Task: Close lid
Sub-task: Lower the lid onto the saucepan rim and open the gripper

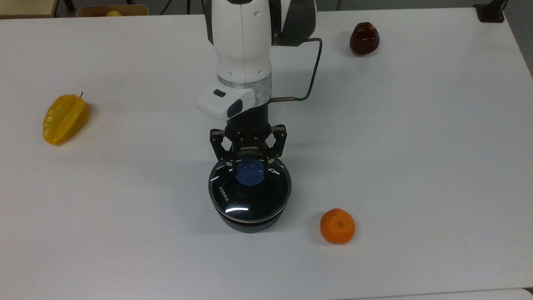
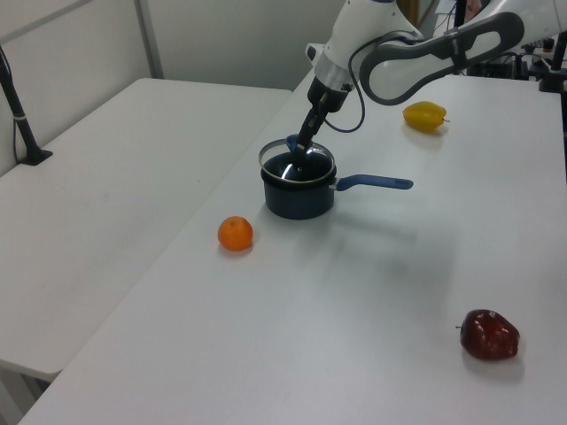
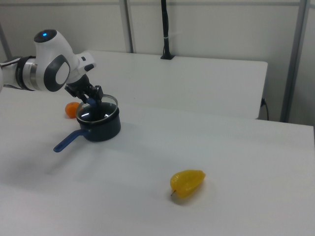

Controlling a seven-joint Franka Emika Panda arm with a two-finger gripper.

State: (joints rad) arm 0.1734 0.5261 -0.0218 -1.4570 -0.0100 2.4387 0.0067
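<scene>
The round glass lid point(image 1: 249, 193) with its metal rim and white lettering lies over the black saucepan point(image 1: 250, 223), nearly lined up with the rim. In the left view the lid point(image 2: 297, 162) tilts a little, its edge at the left view's left raised. My gripper point(image 1: 249, 168) is shut on the lid's blue centre knob point(image 1: 250, 173), reaching down from the arm above. The gripper point(image 2: 297, 144) and the gripper point(image 3: 91, 101) hold the knob from above in the side views too. The saucepan's blue handle point(image 2: 374, 183) sticks out toward the left view's right.
On the white table point(image 1: 416, 166) an orange point(image 1: 337, 226) sits close to the pan on the top view's right. A yellow starfruit point(image 1: 65, 118) lies far to the top view's left, a dark red apple point(image 1: 364, 38) at the back right. A black cable point(image 1: 312, 75) hangs off the wrist.
</scene>
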